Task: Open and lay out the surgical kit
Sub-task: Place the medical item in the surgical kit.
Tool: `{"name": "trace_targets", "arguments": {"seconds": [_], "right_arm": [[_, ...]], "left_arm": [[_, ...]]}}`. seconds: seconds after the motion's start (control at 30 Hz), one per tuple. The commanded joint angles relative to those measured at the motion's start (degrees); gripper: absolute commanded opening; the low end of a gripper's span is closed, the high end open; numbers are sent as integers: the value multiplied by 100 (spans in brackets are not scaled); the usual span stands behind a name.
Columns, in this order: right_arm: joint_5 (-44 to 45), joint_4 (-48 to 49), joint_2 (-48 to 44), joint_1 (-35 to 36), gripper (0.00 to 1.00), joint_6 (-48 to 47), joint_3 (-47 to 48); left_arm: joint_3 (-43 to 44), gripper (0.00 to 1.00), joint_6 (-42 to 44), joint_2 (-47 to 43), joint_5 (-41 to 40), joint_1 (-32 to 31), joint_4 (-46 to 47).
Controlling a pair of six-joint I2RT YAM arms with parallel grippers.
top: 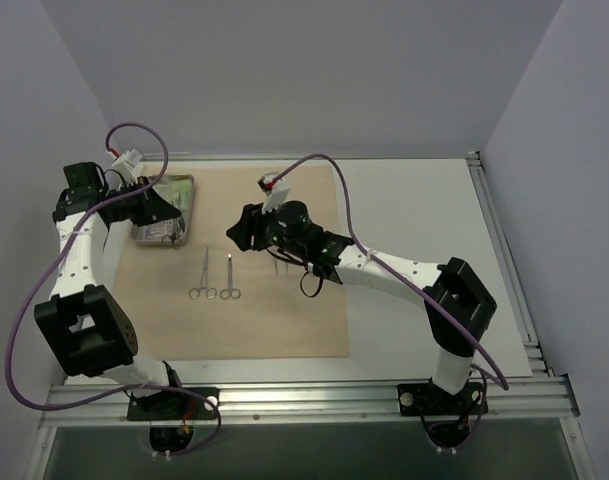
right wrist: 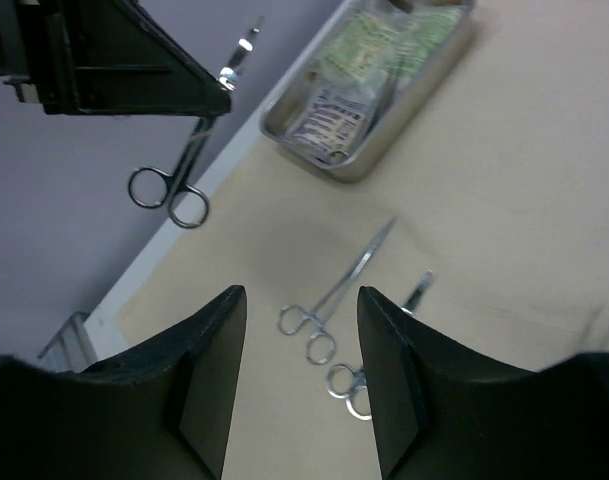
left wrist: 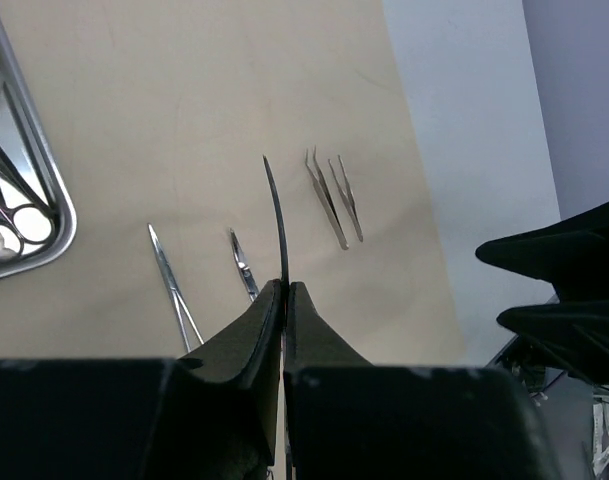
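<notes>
The beige cloth wrap (top: 284, 310) is lying open and flat as a large sheet on the white counter (top: 424, 220), and the pieces of the surgical kit are sitting on it. The small rectangular steel tray (top: 167, 222) is resting at the far left corner of the sheet; in the right wrist view it is holding green and white packets (right wrist: 369, 45) and one white packet with purple print (right wrist: 329, 120). The left gripper (left wrist: 284, 290) is hanging in the air just beside the tray, and its fingers are pressing together on a pair of steel scissor-like instruments (right wrist: 189, 165), whose thin curved tip is sticking out ahead of the fingers while the two ring handles are hanging below. Two more steel scissor-like instruments (top: 202, 276) and (top: 229, 278) are lying side by side near the middle of the sheet, apart from each other, with their ring handles toward the arm bases. Two steel tweezers (left wrist: 334, 198) are lying close together to the right of them. The right gripper (right wrist: 302, 330) is hovering over the middle of the sheet near the tweezers, and its fingers are standing moderately apart with nothing between them.
</notes>
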Motion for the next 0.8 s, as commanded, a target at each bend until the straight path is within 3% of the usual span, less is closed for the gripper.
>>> {"name": "trace_targets", "arguments": {"seconds": [0.0,0.13,0.27,0.4,0.77], "right_arm": [[-158,480,238,348,45,171,555],[-307,699,537,507,45,487,828],[-10,507,582,525,43,734,837],[544,164,328,525,42,734,574],[1451,-170,-429,385,42,620,-393]], "left_arm": [[-180,2,-212,-867,276,-5,516],[-496,2,-133,-1352,85,-57,429],[-426,2,375,-1423,-2790,-417,-265],[-997,2,824,-1554,-3939,-479,-248],[-1912,2,1388,-941,-5769,-1771,146]]}}
